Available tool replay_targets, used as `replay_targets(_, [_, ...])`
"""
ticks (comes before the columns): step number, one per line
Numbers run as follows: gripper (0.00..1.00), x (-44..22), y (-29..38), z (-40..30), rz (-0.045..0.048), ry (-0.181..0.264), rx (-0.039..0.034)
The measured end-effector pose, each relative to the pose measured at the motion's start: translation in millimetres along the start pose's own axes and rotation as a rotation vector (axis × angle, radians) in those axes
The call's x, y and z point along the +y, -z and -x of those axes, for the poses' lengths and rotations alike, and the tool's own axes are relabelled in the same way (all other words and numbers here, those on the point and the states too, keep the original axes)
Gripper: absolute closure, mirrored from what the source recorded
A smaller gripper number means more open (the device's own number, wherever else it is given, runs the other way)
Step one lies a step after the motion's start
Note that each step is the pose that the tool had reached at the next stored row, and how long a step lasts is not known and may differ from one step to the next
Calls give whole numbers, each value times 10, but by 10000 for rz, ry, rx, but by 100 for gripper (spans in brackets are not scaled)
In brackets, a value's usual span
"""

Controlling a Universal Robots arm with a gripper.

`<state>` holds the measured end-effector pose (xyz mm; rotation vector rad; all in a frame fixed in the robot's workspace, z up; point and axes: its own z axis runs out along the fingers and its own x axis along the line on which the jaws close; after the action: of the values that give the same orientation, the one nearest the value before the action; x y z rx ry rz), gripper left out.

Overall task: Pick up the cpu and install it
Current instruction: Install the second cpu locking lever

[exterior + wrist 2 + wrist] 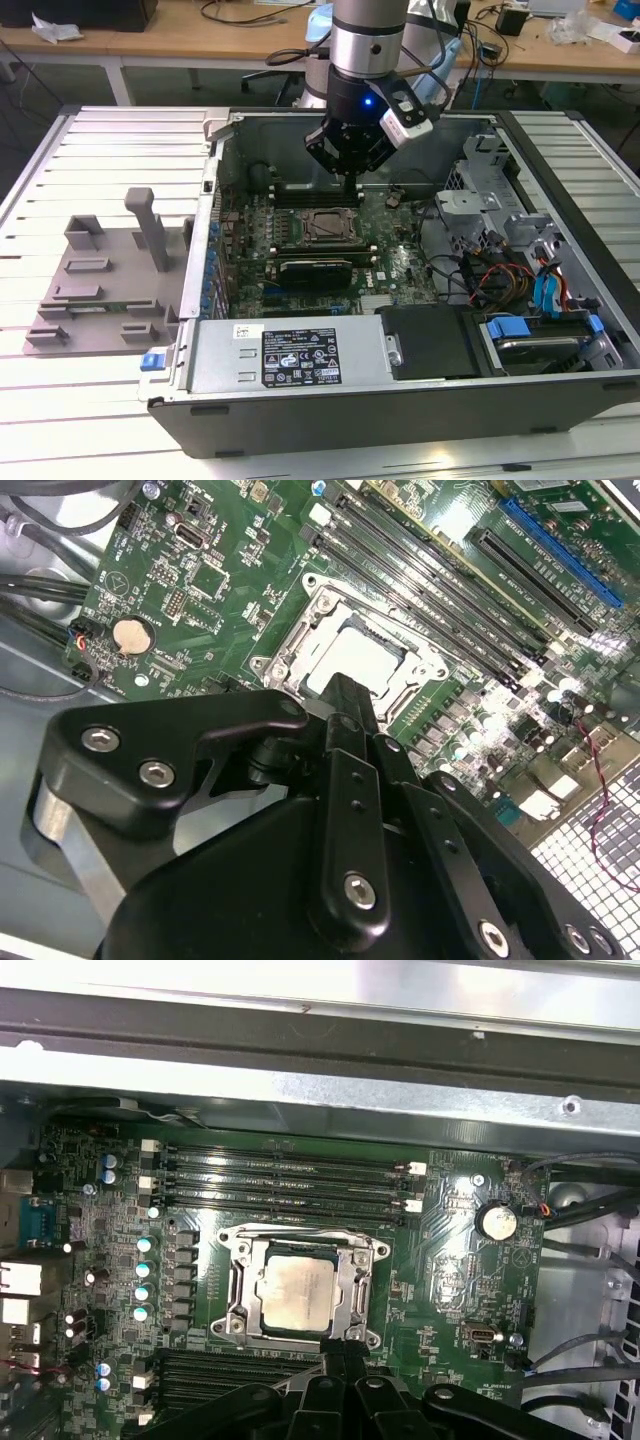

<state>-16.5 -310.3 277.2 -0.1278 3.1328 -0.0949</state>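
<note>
While the open grey steel computer case [400, 390] lies on the slatted table, the green motherboard [450, 1290] inside holds the silvery square cpu [293, 1288] already seated in its metal socket frame [355, 1295]. The black gripper [352, 178] hangs above the socket's 12 o'clock edge, fingers together and empty. Judging from this, any downward drift could scrape the chip or bend socket pins.

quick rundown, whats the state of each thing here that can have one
cpu: seated flat in the socket, silvery top up
socket frame: surrounds the cpu on the motherboard
gripper: above the motherboard inside the case, holding nothing visible
computer case: lying on its side, side panel off
grey tray: on the table at the exterior view's left, no chip on it
</note>
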Motion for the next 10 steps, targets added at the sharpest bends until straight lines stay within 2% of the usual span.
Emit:
replay_targets(6, [89, -1, 2, 0, -1, 0, 1])
replay_targets(10, [89, -47, -1, -4, -1, 0, 0])
